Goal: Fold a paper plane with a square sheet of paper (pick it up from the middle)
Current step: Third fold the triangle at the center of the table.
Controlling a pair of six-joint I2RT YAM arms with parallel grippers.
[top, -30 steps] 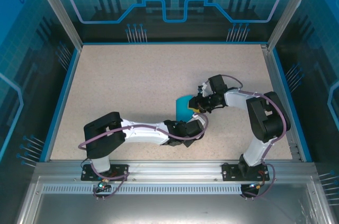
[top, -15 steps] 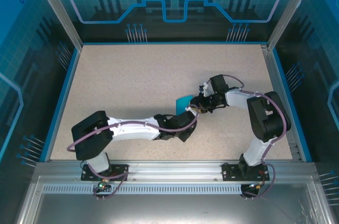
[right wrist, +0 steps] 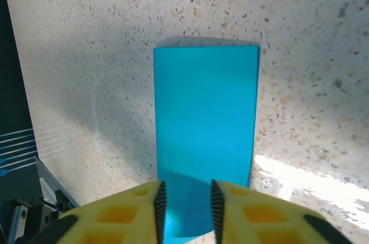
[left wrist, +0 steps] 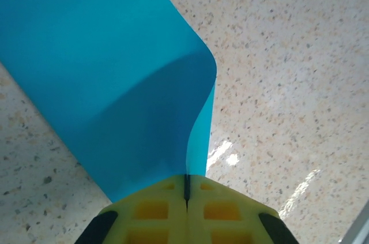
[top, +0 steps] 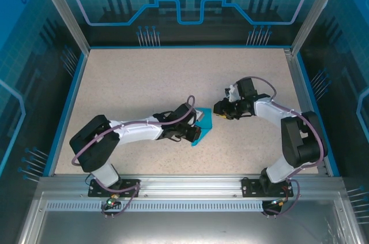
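My left hand [left wrist: 185, 189] is clenched on one edge of the blue sheet [left wrist: 115, 82], which curls up from the desk [top: 132, 82] near the desk's middle. My right hand [right wrist: 185, 195] hangs just beside the sheet, fingers parted, grasping nothing.

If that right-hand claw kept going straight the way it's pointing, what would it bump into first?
Probably the square sheet of paper, straight ahead of the right gripper; whether it touches already is unclear.
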